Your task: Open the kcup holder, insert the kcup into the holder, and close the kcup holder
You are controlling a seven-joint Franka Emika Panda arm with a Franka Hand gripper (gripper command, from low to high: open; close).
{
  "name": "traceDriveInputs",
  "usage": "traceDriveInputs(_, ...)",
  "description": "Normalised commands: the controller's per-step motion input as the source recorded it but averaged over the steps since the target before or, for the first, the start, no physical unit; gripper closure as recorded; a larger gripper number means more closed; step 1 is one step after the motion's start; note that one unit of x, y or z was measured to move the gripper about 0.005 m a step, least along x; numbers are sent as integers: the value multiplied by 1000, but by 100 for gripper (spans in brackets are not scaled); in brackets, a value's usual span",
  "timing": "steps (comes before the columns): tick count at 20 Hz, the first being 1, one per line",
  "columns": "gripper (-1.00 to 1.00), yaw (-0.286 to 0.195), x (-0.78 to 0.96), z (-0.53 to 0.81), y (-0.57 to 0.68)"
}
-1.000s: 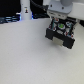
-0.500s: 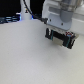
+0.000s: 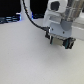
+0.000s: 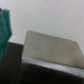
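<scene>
My gripper [image 3: 60, 41] hangs from the arm at the exterior view's upper right, low over the white table [image 3: 30, 60]. Its dark jaws are blurred, so I cannot tell whether they are open or shut. The wrist view shows a box-shaped thing with a glossy grey top [image 4: 52, 47] and a dark side below, which may be the kcup holder. No drawer fronts or handles show. A blurred teal-green shape [image 4: 4, 27] sits at that picture's edge, and I cannot tell what it is. No green-topped kcup can be made out.
Dark objects [image 3: 7, 20] stand at the back on the exterior view's left. A black cable [image 3: 31, 17] curves from there to the arm. The white table stretches across the front.
The gripper has moved clearly down at the exterior view's upper right. Nothing has visibly been taken hold of or let go.
</scene>
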Motion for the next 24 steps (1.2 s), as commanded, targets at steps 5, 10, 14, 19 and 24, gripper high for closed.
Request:
traceDriveInputs(5, -100, 145, -347, 10, 317)
traceDriveInputs(10, -100, 75, -150, 90, 375)
traceDriveInputs(14, -100, 0, 39, 66, -21)
traceDriveInputs(19, -100, 78, 99, 164, -139)
traceDriveInputs(24, -100, 129, 147, 187, -135)
